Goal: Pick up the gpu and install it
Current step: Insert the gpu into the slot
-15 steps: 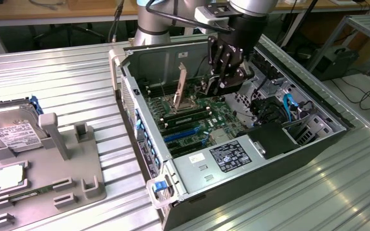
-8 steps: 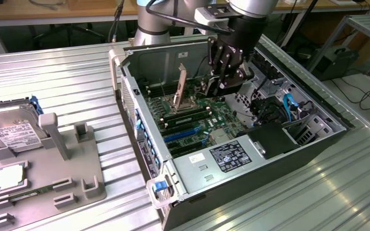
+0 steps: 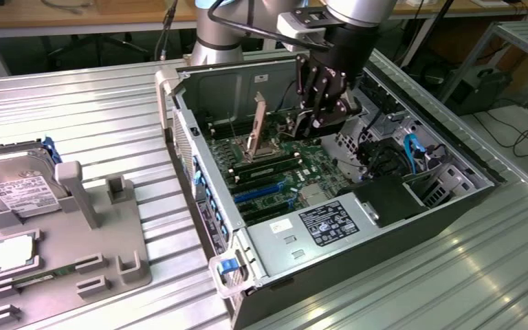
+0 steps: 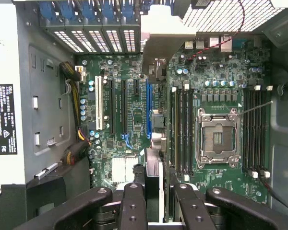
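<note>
My gripper (image 3: 322, 117) hangs inside the open computer case (image 3: 211, 218), over the motherboard (image 4: 221, 187). Its black fingers (image 4: 133, 201) are shut on the gpu (image 4: 154, 172), which I see edge-on in the wrist view as a thin dark card running away from the fingers. The card's silvery end bracket (image 4: 159, 36) sits near the case's rear slot covers (image 4: 93, 40). The card's edge lies just beside and parallel to the long blue expansion slot (image 4: 148, 108). I cannot tell whether the card touches the slot.
The CPU socket's load plate (image 3: 259, 120) lies flat over it. Memory sticks (image 4: 182, 129) fill slots beside it. A grey fixture (image 3: 108, 240) at the exterior view's left holds a hard drive (image 3: 16, 189) and a narrow green memory stick (image 3: 36, 280). Black and blue cables (image 3: 401, 155) crowd the drive bay.
</note>
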You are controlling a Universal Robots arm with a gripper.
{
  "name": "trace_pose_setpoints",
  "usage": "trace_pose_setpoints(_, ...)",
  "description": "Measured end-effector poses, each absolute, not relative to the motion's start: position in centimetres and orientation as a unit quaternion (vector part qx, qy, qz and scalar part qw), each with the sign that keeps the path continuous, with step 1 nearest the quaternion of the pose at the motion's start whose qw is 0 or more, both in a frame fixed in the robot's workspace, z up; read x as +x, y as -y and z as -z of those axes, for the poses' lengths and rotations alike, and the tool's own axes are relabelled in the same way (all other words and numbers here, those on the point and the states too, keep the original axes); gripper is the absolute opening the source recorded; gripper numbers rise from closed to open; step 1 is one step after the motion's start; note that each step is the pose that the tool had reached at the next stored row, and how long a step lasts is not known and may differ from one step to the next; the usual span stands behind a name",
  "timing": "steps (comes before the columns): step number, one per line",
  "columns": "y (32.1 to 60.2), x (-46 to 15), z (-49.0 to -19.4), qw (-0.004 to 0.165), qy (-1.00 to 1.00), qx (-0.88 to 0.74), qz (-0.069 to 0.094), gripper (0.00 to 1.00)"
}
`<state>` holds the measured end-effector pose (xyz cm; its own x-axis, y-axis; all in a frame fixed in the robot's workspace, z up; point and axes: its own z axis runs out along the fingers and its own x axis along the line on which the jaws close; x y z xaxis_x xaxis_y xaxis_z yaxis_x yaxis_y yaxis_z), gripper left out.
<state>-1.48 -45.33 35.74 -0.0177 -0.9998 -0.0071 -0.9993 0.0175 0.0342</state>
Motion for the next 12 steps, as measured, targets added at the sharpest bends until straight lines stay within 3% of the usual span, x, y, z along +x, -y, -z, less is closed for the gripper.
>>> trace_pose_setpoints(12, 45.3, -1.7, -33.4, 0.010, 0.717, 0.697, 0.015, 0.27)
